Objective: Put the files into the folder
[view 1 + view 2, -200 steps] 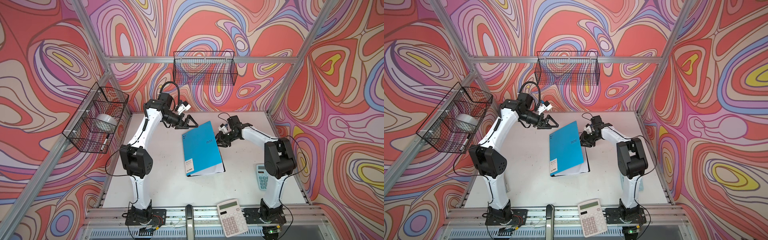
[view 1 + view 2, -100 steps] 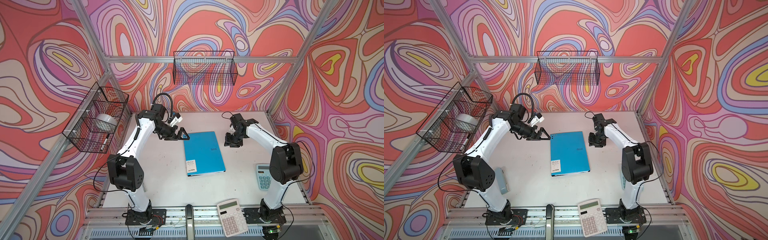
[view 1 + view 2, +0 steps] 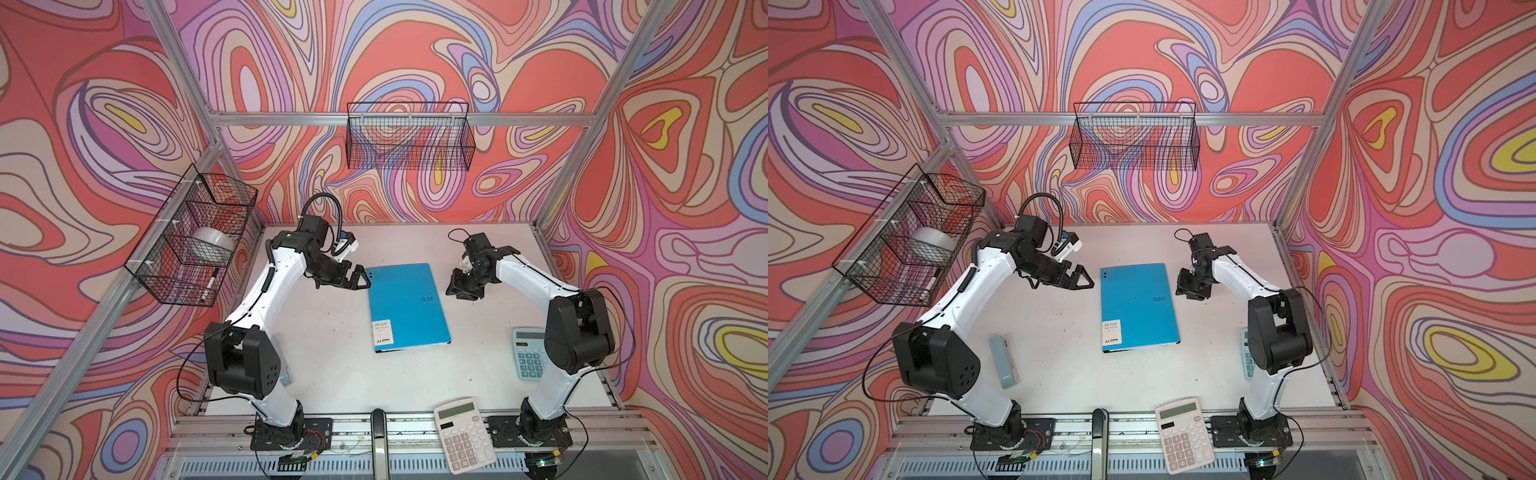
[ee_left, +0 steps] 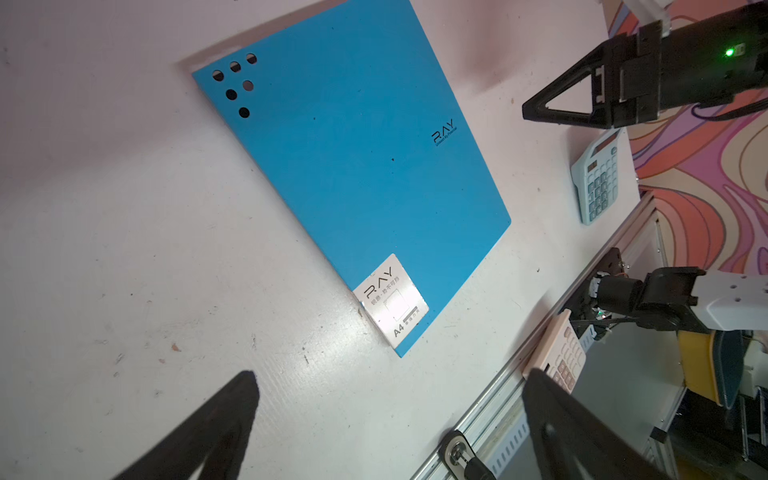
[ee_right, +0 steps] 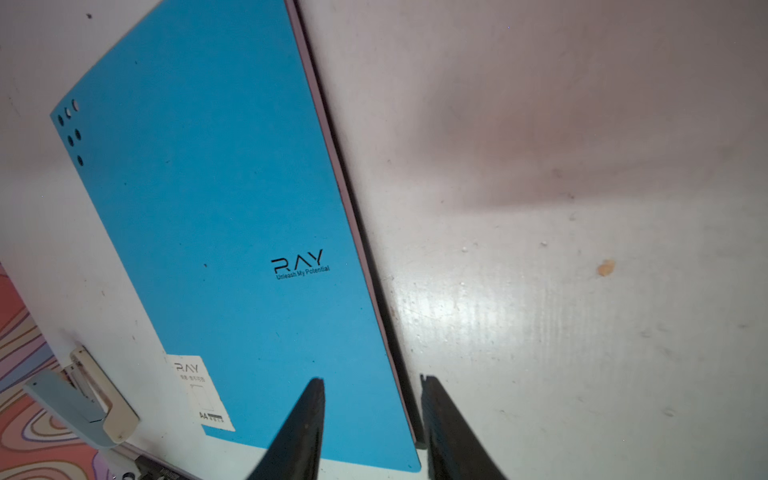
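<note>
Folder (image 3: 407, 305) lies shut and flat, blue cover up, at the middle of the table (image 3: 332, 374). We see a thin pale edge (image 5: 347, 195) along its 3 o'clock side; whether that is the files we cannot tell. Left gripper (image 3: 360, 279) hovers off its 10 o'clock corner, jaws spread wide, empty. Right gripper (image 3: 462, 290) hangs just off its 2 o'clock edge, jaws partly apart, holding nothing. Blue calculator (image 3: 528, 353) sits at 4 o'clock, white calculator (image 3: 463, 434) at 5.

The folder (image 3: 409, 307) is bright blue, with a white label (image 3: 382, 332) and black lettering. The worktop (image 3: 332, 374) is white. The front-edge calculator (image 3: 464, 440) is white, the right-edge calculator (image 3: 528, 353) pale blue. The walls (image 3: 415, 62) swirl red, pink, purple, yellow.
</note>
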Controlling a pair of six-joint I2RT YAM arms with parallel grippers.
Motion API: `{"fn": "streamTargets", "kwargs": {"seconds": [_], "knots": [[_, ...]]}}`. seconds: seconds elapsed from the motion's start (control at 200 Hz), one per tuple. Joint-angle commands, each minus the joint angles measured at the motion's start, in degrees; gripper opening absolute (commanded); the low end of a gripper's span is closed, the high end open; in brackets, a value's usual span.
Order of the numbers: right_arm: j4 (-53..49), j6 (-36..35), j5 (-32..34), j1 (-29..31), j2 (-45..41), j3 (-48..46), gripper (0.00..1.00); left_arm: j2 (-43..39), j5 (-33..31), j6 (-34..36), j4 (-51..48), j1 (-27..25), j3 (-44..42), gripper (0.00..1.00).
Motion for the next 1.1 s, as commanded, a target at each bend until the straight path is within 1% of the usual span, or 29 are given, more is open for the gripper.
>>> {"fn": "streamTargets", "kwargs": {"seconds": [0.0,0.105,0.501,0.666,0.932,1.097], "knots": [[4.6,1.99,-4.44,0.05,1.42,-1.48,0.41,-2.56,-3.57,1.65,1.37,0.09,-1.81,1.0],[5.97,2.47,-6.19,0.11,2.07,-3.13,0.41,-3.44,-3.78,2.18,1.55,0.09,-3.46,1.0],[6.01,2.51,-3.66,0.55,1.99,-6.34,0.41,-4.9,-4.58,2.49,1.03,0.09,-5.01,1.0],[7.2,3.45,-4.22,1.24,2.17,-7.68,0.41,-6.06,-4.91,2.72,1.49,0.09,-6.74,1.0],[6.88,5.17,-2.29,4.61,5.49,-7.07,0.41,-7.19,-4.92,3.28,1.44,0.09,-8.5,1.0],[7.35,7.44,-1.63,6.44,6.16,-8.66,0.41,-7.69,-6.07,3.55,2.08,0.09,-9.08,1.0]]}}
